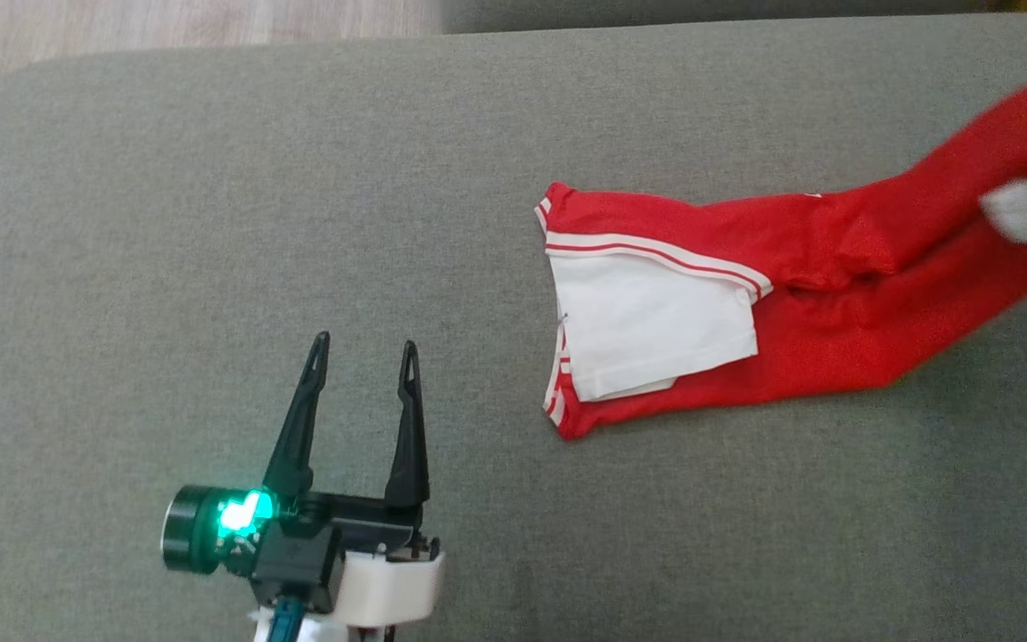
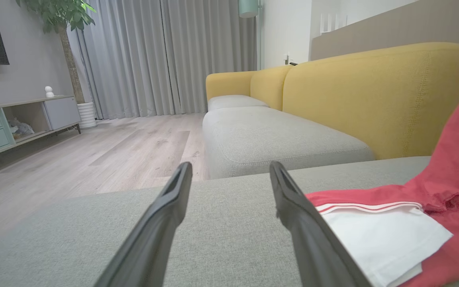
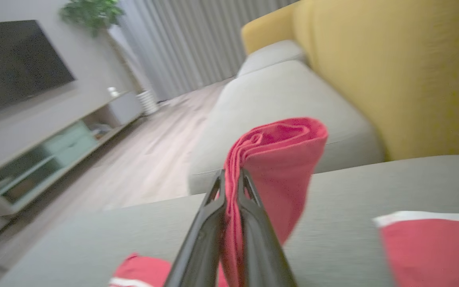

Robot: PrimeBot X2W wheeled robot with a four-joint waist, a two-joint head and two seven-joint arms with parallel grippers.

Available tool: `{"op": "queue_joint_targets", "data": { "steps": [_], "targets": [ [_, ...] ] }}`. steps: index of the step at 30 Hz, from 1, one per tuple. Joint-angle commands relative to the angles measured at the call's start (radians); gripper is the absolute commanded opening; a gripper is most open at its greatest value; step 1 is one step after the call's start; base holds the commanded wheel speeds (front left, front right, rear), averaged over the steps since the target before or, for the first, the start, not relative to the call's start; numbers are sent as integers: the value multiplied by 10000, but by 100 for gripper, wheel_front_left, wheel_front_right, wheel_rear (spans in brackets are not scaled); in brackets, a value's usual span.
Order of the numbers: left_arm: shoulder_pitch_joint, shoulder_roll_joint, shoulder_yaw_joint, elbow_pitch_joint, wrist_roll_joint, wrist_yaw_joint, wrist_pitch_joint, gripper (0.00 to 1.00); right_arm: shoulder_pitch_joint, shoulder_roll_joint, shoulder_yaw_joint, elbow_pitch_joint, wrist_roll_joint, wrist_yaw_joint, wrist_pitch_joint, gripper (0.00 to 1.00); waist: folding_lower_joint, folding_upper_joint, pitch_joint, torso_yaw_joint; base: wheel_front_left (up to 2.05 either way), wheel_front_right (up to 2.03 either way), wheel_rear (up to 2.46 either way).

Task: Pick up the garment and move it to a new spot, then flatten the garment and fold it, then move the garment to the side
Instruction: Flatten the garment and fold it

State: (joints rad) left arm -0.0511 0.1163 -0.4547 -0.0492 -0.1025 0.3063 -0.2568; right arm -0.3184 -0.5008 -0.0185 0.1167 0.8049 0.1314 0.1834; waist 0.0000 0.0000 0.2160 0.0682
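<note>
**Item under handling.** The red jersey T-shirt with white sleeves and striped seam trim (image 1: 834, 339) lies stretched across the grey woven-fabric seat cushion (image 1: 210, 223). It runs from the middle of the head view to the right edge. Its left end rests flat on the cushion, with one white sleeve (image 1: 647, 321) folded on top. Its right end rises off the surface and is blurred there.

**End effectors.** The right end effector (image 3: 232, 175) has its two dark fingers pinched together on a bunched fold of the red cloth, which hangs over and past the fingertips. The left end effector (image 1: 365, 341) hangs over bare cushion well apart from the shirt, with its fingers spread wide and nothing between them.

**Handling assessment.**
- The cloth appears light, limp and thin. It drapes and creases wherever it is unsupported, so it is judged to have no stiffness to push against.
- A single pinch will probably let the rest trail and twist.
- A second hold on the free end, at the hem or the shoulder seam by the striped trim, should let the shirt be drawn flat.
- There is no risk of breakage. The likely faults are slippage from a shallow pinch and layers being caught together.

**Surface.** The cushion is broad, level and textured. It is judged likely to drag on the fabric.

**Room.**
- A yellow upholstered backrest (image 2: 373, 99) stands behind the seat.
- Beyond it are pale wood-plank flooring (image 2: 94, 159) and grey full-length curtains (image 2: 153, 56).
- A low media cabinet (image 2: 14, 119) stands near a potted plant (image 2: 58, 16).
</note>
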Motion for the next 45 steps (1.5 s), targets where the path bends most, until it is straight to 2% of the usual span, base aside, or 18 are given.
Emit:
{"op": "queue_joint_targets", "data": {
  "steps": [1, 4, 7, 15, 16, 17, 18, 22, 24, 29, 33, 38, 41, 45],
  "targets": [
    [-18, -82, 415, -265, 156, -77, -49, 100, -187, 156, 426, -1044, 240, -7, 479, 0, 0, 0, 29, -22, 0, 0, 0],
    [-39, -176, 491, -234, 196, -222, -49, 100, -257, 898, 1201, -2147, 279, -7, 1272, 0, 0, 0, 121, 18, 0, 0, 0],
    [-144, -278, 530, -163, 212, -388, -49, 100, -382, 1679, 2097, -2425, 82, -7, 1741, 0, 0, 0, 232, 206, 0, 0, 0],
    [-304, -524, 507, -69, 252, -581, -49, 100, -456, 3308, 3850, -1127, -840, -7, 1505, 0, 0, 0, 485, 913, 0, 0, 0],
    [-296, -541, 516, -52, 253, -586, -49, 100, -454, 3444, 3966, -879, -968, -7, 1427, 23, 0, 0, 494, 978, 0, 0, 0],
    [-282, -557, 534, -39, 247, -584, -49, 100, -460, 3552, 4072, -640, -1132, -7, 1325, 89, 0, 0, 496, 1033, 0, 0, 0],
    [-274, -571, 552, -42, 241, -583, -49, 100, -462, 3671, 4125, -424, -1269, -7, 1172, 100, 0, 0, 498, 1081, 0, 0, 0],
    [-212, -609, 600, -12, 231, -600, -49, 100, -403, 4015, 4123, -97, -1193, -7, 545, 100, 0, 0, 381, 1199, 0, 0, 0],
    [-144, -621, 661, -8, 212, -603, -49, 100, -349, 3927, 3959, -262, -1062, -7, 219, 100, 0, 0, 244, 1181, 0, 0, 0],
    [100, -636, 877, 21, 176, -634, -49, 100, 126, 2857, 3179, -799, -1084, -7, -873, 100, 0, 0, -241, 1004, 0, 0, 0],
    [405, -642, 1129, 101, 74, -715, -49, 100, 834, 1802, 2862, -807, -1393, -7, -2286, 100, 0, 0, -823, 761, 0, 0, 0],
    [822, -644, 1425, 201, -67, -869, -49, 100, 1732, 1299, 2885, -138, -1948, -7, -3780, 100, 0, 0, -1516, 511, 0, 0, 0],
    [1204, -646, 1628, 293, -251, -1048, -49, 100, 2476, 1341, 2985, 536, -2446, -7, -4313, 100, 0, 0, -2102, 383, 0, 0, 0],
    [1724, -648, 1947, 386, -369, -1205, -49, 100, 3203, 1692, 2951, 1009, -2998, -7, -4441, 100, 0, 0, -2597, 193, 0, 0, 0]
  ]
}}
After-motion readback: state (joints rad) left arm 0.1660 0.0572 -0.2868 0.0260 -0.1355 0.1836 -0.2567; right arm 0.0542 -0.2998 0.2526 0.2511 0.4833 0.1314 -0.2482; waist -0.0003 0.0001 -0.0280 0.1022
